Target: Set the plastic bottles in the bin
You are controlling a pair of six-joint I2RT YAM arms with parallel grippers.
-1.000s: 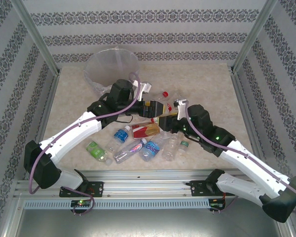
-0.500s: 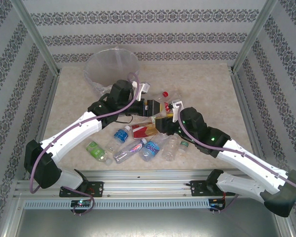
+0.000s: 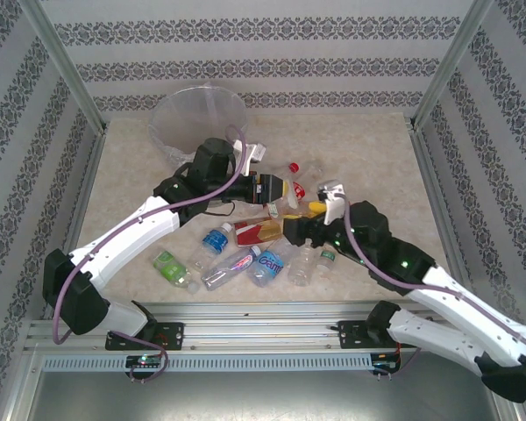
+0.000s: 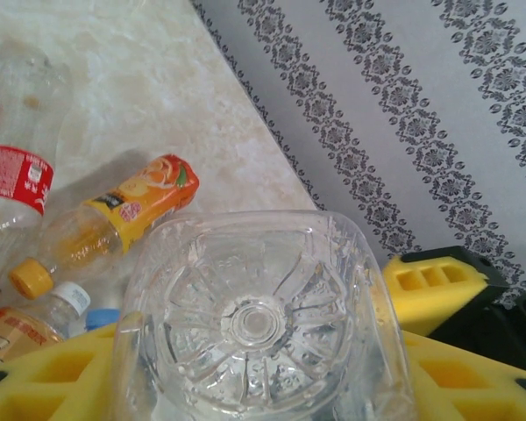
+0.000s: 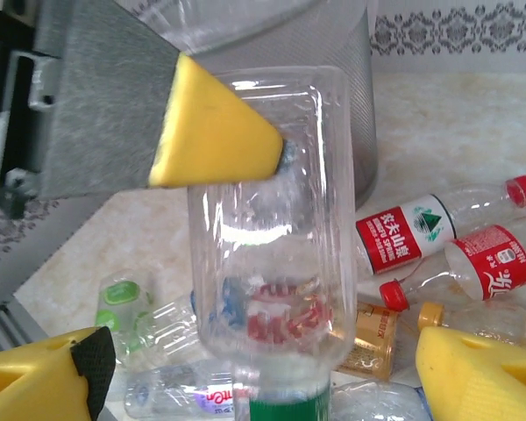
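Top external: one bin [image 3: 197,123], roughly a dozen loose bottles [image 3: 259,230]. Left gripper [image 3: 273,188] clamps one clear bottle [image 4: 254,324]; right gripper [image 5: 263,375] spread wide, empty.

From my left wrist camera the clear bottle [image 4: 259,324] is cut by the bottom edge; from the right wrist, its green cap [image 5: 285,410] also leaves the frame.

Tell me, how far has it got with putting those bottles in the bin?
Early days. Done: I can't make out any bottle inside the bin. In hand: the left pincer grips one clear bottle, and the right pincer stands open around it. Left: a heap of other bottles lies on the table.
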